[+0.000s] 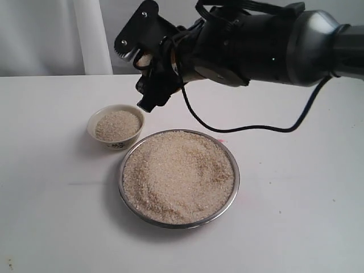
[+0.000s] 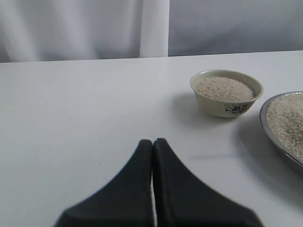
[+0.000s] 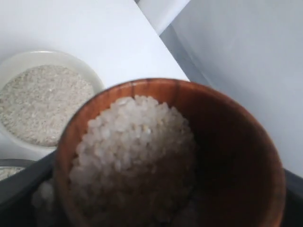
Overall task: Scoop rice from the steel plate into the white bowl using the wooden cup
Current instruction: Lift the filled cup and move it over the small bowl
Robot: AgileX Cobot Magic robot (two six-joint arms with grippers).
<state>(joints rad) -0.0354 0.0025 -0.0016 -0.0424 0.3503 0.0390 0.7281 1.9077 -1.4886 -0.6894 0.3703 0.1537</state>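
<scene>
- The right gripper [image 1: 149,74] grips the wooden cup [image 3: 227,142] with wide jaws; the cup, loaded with rice [image 3: 137,151], hangs just beside the white bowl [image 1: 116,145]
- It should centre the cup over the bowl and tip slowly, since the bowl looks nearly full
- The left gripper [image 2: 153,142] is closed, empty

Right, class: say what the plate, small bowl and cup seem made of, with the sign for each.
Steel plate: metal, likely steel; shiny rim.
White bowl: probably glazed ceramic; smooth cream wall, dark pattern.
Wooden cup: wood, perhaps varnished; reddish-brown grain.
</scene>
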